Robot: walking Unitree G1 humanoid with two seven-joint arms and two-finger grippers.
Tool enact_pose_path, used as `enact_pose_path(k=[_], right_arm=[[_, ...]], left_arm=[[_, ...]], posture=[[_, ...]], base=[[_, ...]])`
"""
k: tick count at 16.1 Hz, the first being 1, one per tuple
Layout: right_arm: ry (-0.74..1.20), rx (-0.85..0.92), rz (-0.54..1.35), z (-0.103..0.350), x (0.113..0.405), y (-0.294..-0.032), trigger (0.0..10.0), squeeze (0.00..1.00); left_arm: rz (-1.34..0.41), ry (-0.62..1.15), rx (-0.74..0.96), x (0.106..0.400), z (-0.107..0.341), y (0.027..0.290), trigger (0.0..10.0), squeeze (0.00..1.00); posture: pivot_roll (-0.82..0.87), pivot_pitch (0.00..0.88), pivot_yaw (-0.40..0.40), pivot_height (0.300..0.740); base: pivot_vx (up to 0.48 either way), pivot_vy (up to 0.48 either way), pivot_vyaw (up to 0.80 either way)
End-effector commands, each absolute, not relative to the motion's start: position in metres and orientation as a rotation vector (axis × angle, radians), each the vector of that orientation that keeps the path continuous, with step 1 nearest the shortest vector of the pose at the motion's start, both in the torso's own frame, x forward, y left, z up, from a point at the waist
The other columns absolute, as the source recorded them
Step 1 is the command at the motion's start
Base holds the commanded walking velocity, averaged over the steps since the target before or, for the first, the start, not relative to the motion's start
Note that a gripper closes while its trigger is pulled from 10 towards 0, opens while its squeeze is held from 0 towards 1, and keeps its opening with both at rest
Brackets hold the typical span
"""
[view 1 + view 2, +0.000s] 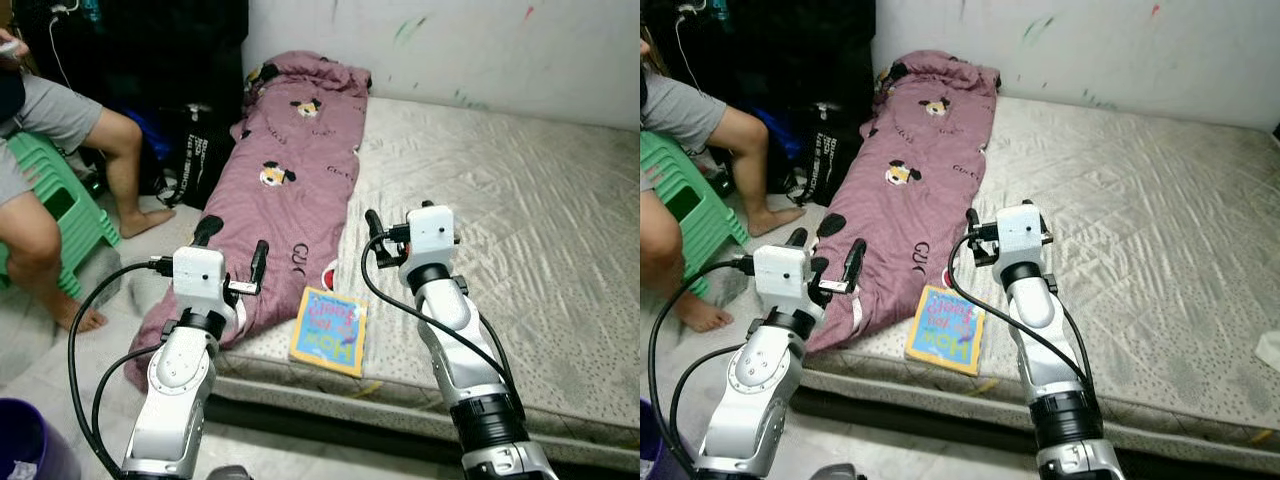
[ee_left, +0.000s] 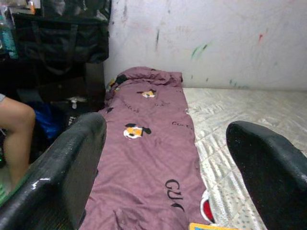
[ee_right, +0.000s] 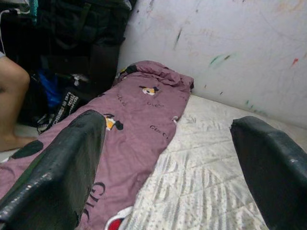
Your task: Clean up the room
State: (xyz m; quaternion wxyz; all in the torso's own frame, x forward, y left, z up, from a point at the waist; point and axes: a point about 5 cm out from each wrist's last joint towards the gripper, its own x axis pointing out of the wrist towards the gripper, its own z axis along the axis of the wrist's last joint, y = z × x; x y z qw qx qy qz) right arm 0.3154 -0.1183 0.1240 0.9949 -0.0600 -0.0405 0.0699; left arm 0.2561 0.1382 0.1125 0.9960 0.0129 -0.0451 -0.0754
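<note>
A long purple blanket printed with cartoon figures lies along the left side of the grey mattress, and its near end hangs over the edge. Next to it, at the mattress's front edge, lies a colourful book. My left gripper is open and empty, raised over the near end of the blanket. My right gripper is also open and empty, above the mattress just beyond the book. Both wrist views look along the blanket toward the wall, each between two spread fingers.
A person sits on a green stool on the left, bare feet on the floor. Black bags stand beside the blanket's far half. A purple bin is at my lower left. A marked white wall runs behind the mattress.
</note>
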Motion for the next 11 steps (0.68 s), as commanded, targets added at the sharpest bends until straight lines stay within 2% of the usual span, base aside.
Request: enact_pose_path(k=[1, 5, 11], right_arm=[[-0.086, -0.118, 0.121, 0.1263, 0.3177, -0.1235, 10.0, 0.00], [-0.090, -0.122, 0.122, 0.1272, 0.3183, -0.1233, 10.0, 0.00], [-0.087, -0.124, 0.116, 0.1265, 0.3197, -0.1240, 10.0, 0.00]], left_arm=[[-0.160, -0.111, 0.020, 0.2574, 0.1173, 0.1381, 10.0, 0.00], [-0.169, -0.119, 0.019, 0.2570, 0.1180, 0.1375, 10.0, 0.00], [-0.128, -0.091, 0.050, 0.2591, 0.1148, 0.1401, 10.0, 0.00]], posture=[[0.07, 0.000, -0.060, 0.740], [0.07, 0.000, -0.061, 0.740], [0.07, 0.000, -0.058, 0.740]], base=[[0.277, 0.000, -0.66], [0.285, 0.000, 0.00], [0.000, 0.000, 0.00]])
